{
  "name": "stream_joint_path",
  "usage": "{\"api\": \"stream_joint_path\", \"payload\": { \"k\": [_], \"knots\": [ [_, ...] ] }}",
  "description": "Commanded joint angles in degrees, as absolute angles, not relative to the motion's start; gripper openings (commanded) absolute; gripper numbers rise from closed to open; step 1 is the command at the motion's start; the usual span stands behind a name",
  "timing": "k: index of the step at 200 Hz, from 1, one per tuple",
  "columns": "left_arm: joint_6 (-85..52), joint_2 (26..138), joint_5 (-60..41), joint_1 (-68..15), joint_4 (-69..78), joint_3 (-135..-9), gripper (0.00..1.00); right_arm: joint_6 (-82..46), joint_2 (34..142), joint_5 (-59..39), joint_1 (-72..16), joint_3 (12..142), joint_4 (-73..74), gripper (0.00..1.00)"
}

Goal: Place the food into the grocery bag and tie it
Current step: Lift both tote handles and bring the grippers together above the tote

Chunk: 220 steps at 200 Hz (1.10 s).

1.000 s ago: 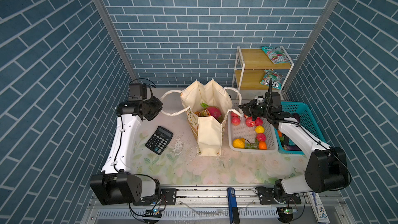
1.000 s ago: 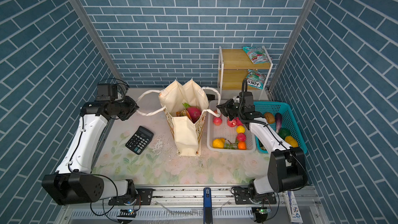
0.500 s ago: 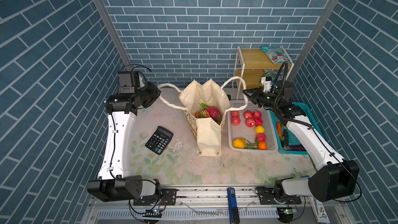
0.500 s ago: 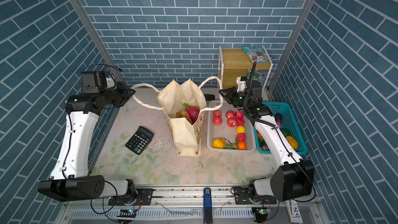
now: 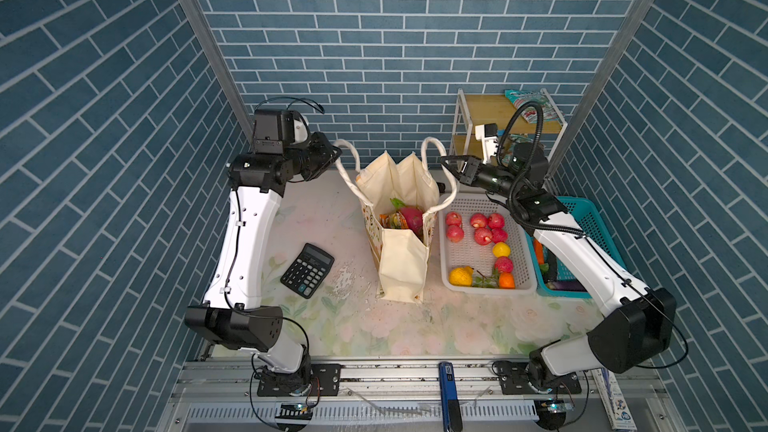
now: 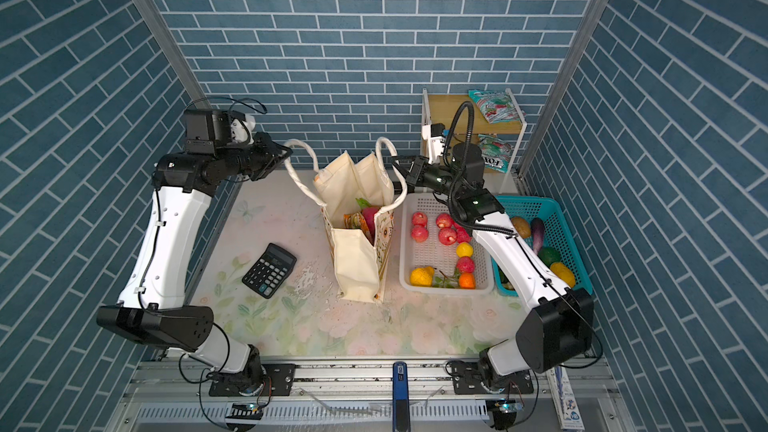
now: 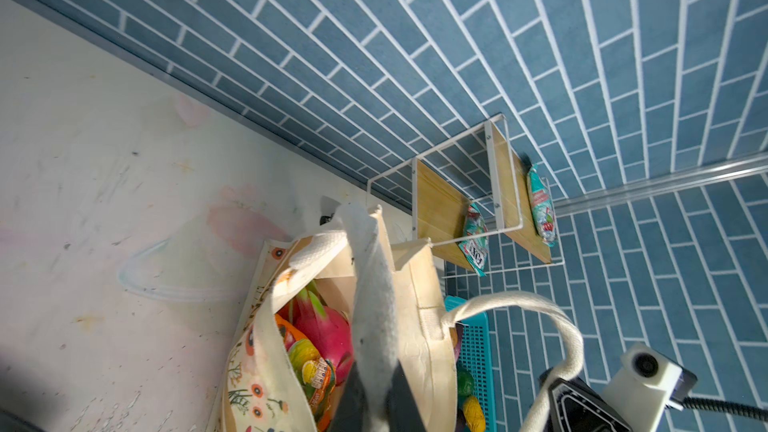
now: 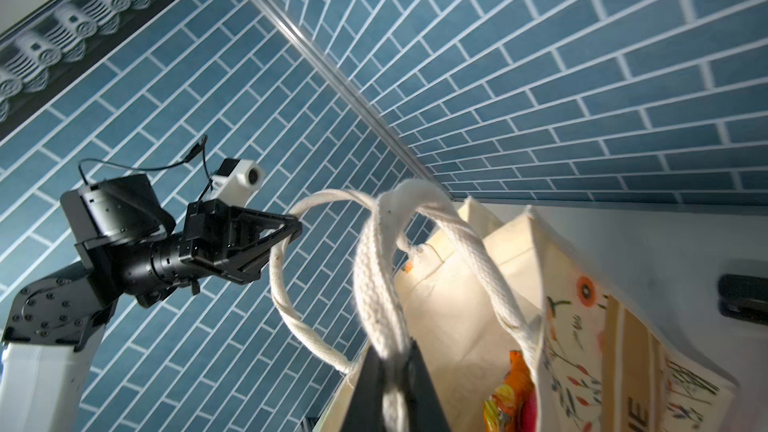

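Observation:
The cream grocery bag [image 5: 401, 251] [image 6: 357, 259] stands open mid-table. Inside it lie food items: a magenta dragon fruit [image 5: 411, 218] [image 7: 330, 334] and an orange snack packet [image 7: 313, 369] [image 8: 505, 401]. My left gripper [image 5: 337, 152] [image 6: 287, 152] [image 7: 376, 407] is shut on the left rope handle [image 7: 370, 284], held up beside the bag's top. My right gripper [image 5: 444, 159] [image 6: 395, 158] [image 8: 392, 394] is shut on the right rope handle [image 8: 376, 268]. Both handles stand raised above the bag mouth.
A white basket [image 5: 519, 286] of red, yellow and orange fruit sits right of the bag, with a teal basket [image 5: 592, 211] of vegetables beyond it. A calculator [image 5: 307, 270] lies on the left. A wooden shelf [image 5: 488, 114] with snack packets [image 5: 534, 101] stands at the back right.
Both arms have lifted from low beside the bag and drawn inward. The rope handles they hold now stand up above the bag's mouth.

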<state>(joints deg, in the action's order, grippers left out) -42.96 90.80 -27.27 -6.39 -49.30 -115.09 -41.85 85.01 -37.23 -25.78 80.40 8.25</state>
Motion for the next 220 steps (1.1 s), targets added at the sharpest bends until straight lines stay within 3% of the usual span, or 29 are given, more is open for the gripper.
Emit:
{"api": "stream_joint_path", "payload": {
  "k": [1, 72, 148, 220],
  "knots": [
    [-41.96, 92.12, -28.95, -8.35, -47.08, -117.75, 0.00, -36.03, 88.68, -41.96, -28.85, 85.28, 12.33, 0.00],
    [-42.49, 95.59, -30.28, -12.94, -43.74, -119.79, 0.00, -32.86, 100.14, -47.54, -35.22, 94.83, 12.20, 0.00],
    [-44.66, 97.74, -31.72, -17.35, -40.95, -120.00, 0.00, -34.72, 109.42, -48.76, -36.04, 99.76, 18.45, 0.00],
    [-46.27, 97.01, -33.71, -19.40, -42.54, -118.09, 0.00, -35.77, 115.62, -45.15, -35.96, 106.35, 24.52, 0.00]
  ]
}}
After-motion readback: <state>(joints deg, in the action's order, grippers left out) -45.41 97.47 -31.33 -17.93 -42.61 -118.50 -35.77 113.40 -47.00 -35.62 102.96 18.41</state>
